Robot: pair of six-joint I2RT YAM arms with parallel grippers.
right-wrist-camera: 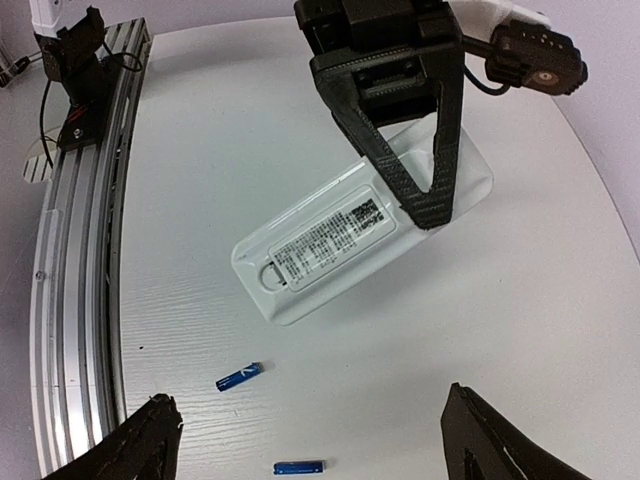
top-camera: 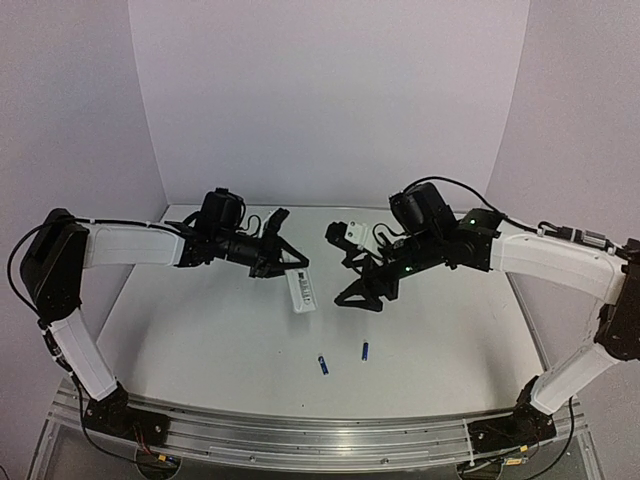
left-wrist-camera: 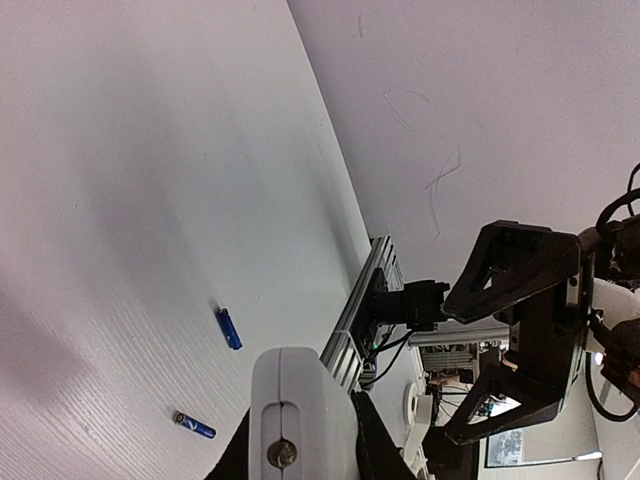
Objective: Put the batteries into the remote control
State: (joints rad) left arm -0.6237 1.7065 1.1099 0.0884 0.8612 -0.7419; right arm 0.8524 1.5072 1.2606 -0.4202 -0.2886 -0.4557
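The white remote control [top-camera: 301, 292] hangs tilted over the middle of the table, with my left gripper [top-camera: 290, 272] shut on its far end. In the right wrist view the remote control [right-wrist-camera: 340, 240] shows its labelled back, and the left gripper's black fingers [right-wrist-camera: 400, 150] clamp the upper end. The left wrist view shows the remote control's rounded end [left-wrist-camera: 300, 405] between my left gripper [left-wrist-camera: 303, 456]. Two blue batteries [top-camera: 322, 365] [top-camera: 365, 351] lie apart on the table in front of the remote. My right gripper [top-camera: 362, 298] [right-wrist-camera: 318, 445] stands open and empty above the batteries [right-wrist-camera: 240, 376] [right-wrist-camera: 300, 467].
An aluminium rail [top-camera: 300, 440] runs along the table's near edge, also seen as the rail [right-wrist-camera: 80, 250]. The pale walls close in behind and on both sides. Both arms reach inward and nearly meet over the table's centre.
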